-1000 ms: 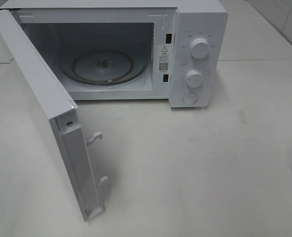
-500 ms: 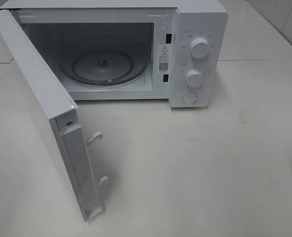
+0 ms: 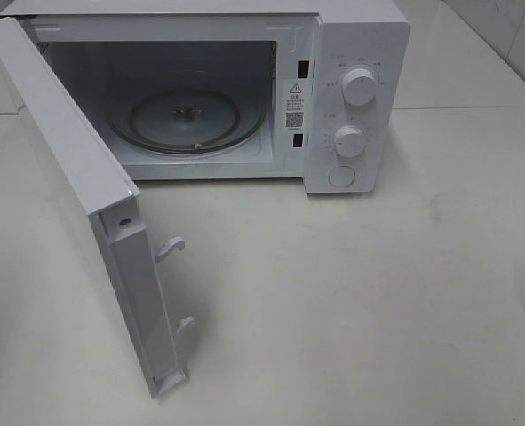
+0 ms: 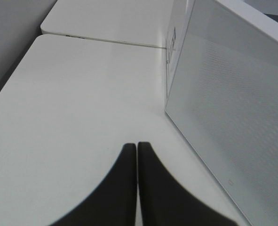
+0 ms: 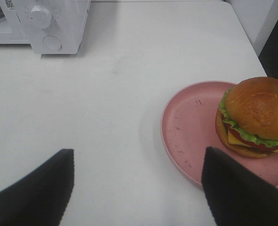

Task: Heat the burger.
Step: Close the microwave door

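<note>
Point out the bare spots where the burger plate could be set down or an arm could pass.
The table is bare in front of the microwave, right of its open door. The glass turntable inside is empty too. It is tighter beside the door's latch hooks. In the right wrist view, bare table lies between the microwave and the pink plate holding the burger.

We see the microwave (image 3: 244, 89) with its door (image 3: 75, 195) swung wide, leaving the cavity mouth unblocked and only the glass turntable (image 3: 186, 120) on its floor. That door juts out over the table (image 3: 351, 293) on the left, walling off that side. In front and to the right the tabletop lies bare. In the right wrist view, a pink plate (image 5: 186, 127) occupies the table's right side.
</note>
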`<state>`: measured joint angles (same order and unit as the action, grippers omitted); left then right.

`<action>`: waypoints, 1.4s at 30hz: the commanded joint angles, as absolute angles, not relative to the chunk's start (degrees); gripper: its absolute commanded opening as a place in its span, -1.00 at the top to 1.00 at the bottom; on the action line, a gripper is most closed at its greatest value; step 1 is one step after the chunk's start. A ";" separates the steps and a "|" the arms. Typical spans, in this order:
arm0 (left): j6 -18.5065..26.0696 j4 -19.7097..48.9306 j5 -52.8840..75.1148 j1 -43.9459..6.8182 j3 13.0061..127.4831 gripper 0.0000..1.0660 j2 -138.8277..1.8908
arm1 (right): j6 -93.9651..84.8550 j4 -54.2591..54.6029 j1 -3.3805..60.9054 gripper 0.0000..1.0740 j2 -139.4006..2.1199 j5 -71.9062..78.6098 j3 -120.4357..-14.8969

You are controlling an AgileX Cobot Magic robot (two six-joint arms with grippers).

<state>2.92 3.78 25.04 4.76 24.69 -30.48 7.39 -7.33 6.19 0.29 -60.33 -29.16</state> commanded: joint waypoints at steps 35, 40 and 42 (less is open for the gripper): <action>-12.89 -30.65 -59.47 -2.75 14.38 1.00 -85.26 | 6.76 -7.45 5.79 -0.38 1.72 -59.59 -29.16; -11.69 -24.29 -59.70 -9.85 16.79 1.00 -89.09 | 6.76 -7.45 5.79 -0.38 1.72 -59.59 -29.16; -11.69 -21.94 -59.70 -12.78 17.53 1.00 -89.90 | 6.76 -7.45 5.79 -0.38 1.72 -59.59 -29.16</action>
